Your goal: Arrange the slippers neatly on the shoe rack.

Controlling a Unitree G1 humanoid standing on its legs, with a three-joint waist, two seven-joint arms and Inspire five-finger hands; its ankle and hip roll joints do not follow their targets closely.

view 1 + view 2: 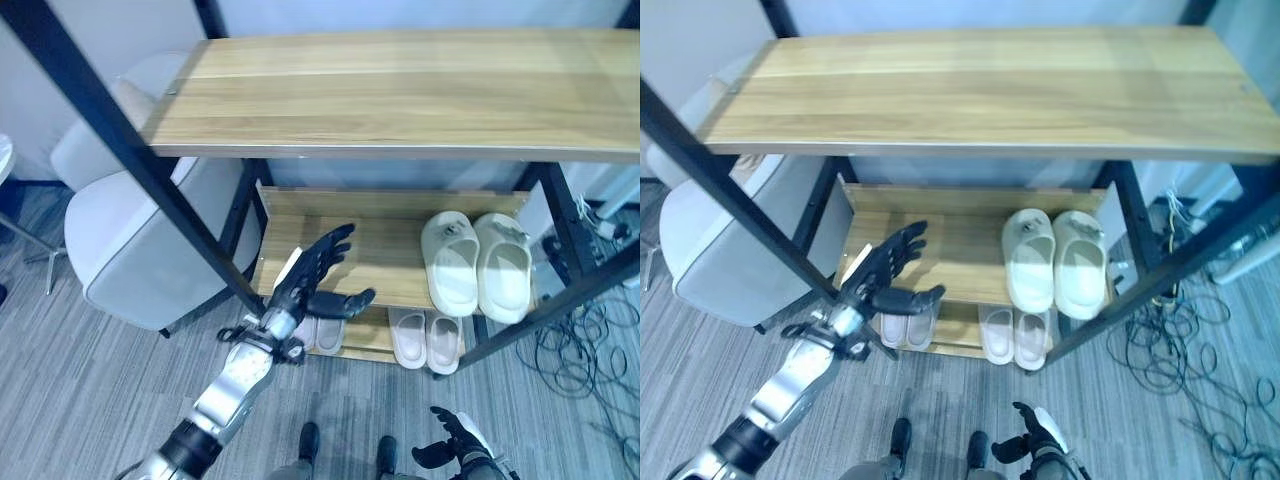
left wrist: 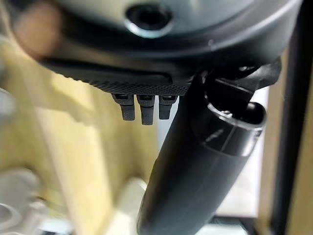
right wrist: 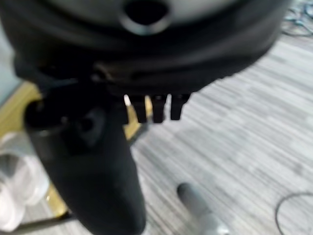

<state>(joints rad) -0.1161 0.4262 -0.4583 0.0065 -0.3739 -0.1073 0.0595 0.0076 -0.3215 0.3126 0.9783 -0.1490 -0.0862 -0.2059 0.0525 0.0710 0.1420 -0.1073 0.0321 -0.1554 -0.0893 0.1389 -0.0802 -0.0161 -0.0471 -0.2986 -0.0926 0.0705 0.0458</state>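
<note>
- Reaching in toward the shoe rack (image 1: 400, 100), the left hand (image 1: 318, 272) is seen with fingers straight and spread and the thumb held out to the side; nothing is held in it.
- The left hand is placed over the front edge of the middle shelf (image 1: 385, 255), toward the shelf's 9 o'clock end, above the slippers on the lower level.
- A pair of cream slippers (image 1: 476, 262) is laid side by side on the middle shelf at its 3 o'clock end, toes pointed to 12 o'clock, the two touching along their inner edges.
- A pair of pale pink slippers (image 1: 426, 338) is set on the bottom shelf (image 1: 365, 345), just below the cream pair and slightly toward 9 o'clock of it.
- Another pale pair (image 1: 318, 333) is seen on the bottom shelf directly under the left hand, partly covered by the thumb.
- The right hand (image 1: 455, 440) is seen low at 5 o'clock of the head views, over the grey plank floor (image 1: 90, 380), well apart from the rack; its fingers are nearly straight and spread, and nothing is held.
- A white chair (image 1: 130, 230) is stood against the rack at its 9 o'clock side.
- The rack's top board is left bare wood.
</note>
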